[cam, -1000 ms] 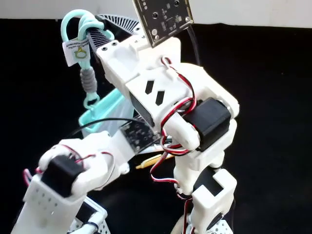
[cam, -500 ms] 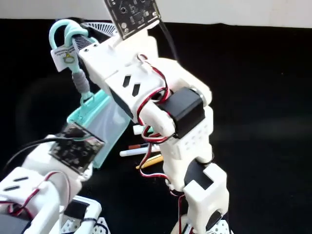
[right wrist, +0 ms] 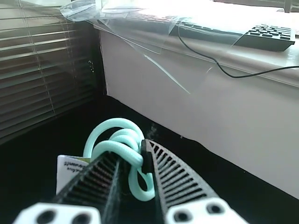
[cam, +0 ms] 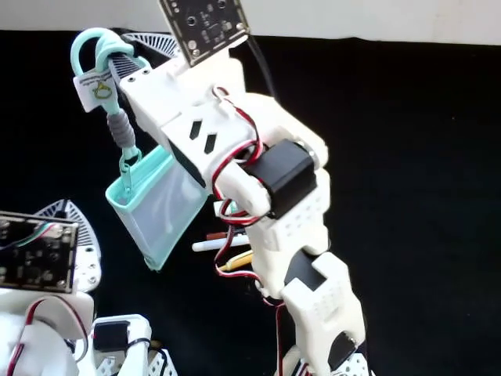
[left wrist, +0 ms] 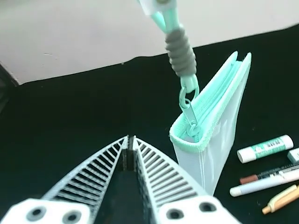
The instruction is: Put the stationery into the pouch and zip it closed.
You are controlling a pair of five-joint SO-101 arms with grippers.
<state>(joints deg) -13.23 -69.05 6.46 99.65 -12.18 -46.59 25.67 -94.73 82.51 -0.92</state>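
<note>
Your right gripper (right wrist: 133,151) was closed tight on the pouch's mint loop (right wrist: 114,135). The pouch (cam: 156,207) was below that gripper, held by its zip pull (left wrist: 189,112). It was tilted and standing with its bottom on the tabletop (cam: 407,196).

A second before, your left arm (cam: 39,345) was tucked in close under the right arm (cam: 266,180), right by the pouch. Then it pulled back, and the right gripper stayed almost where it was. Now your left gripper (left wrist: 130,140) sat back from the pouch, pressed together with nothing in it. The pouch stood in front of it.

The stationery (cam: 215,244) was not in the pouch yet. A glue stick (left wrist: 265,148), a white pen (left wrist: 264,183) and a yellow pen (left wrist: 282,199) lay on the tabletop. They were past the pouch from the left gripper, and below the right one. I could not tell if the pouch's mouth was open.

I think the job had hardly begun. The left gripper was free, so it would likely need to pick up the pens next while the right one held the pouch.
</note>
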